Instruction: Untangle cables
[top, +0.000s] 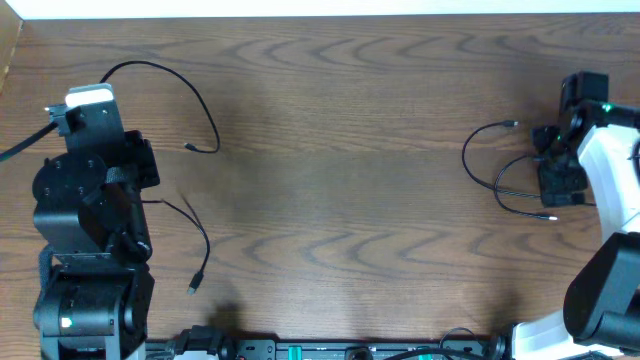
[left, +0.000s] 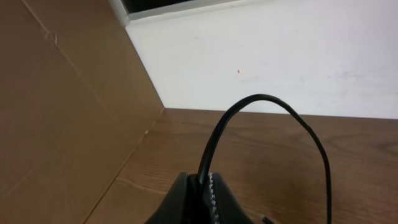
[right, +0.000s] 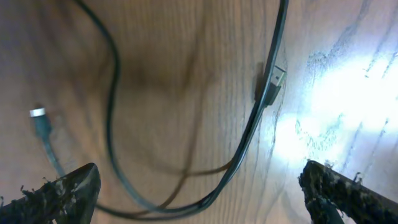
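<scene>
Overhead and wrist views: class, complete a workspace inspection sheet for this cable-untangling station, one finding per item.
Surface: wooden table, bare in the middle.
Job's things: left cable, black, loose; right cable, black, looped; the two lie apart.
Clutter: nothing seen.
Grippers: left gripper shut on left cable; right gripper open above right cable.
Cables: thick arm cable runs off the left edge.
Surroundings: cardboard panel at left, white wall behind.

Pinching a black cable (left: 267, 98) in the closed left pincer (left: 208, 182) at far left; holding the right pincer (right: 202, 190) spread wide, fingertips down near the bench (top: 330, 150).
</scene>
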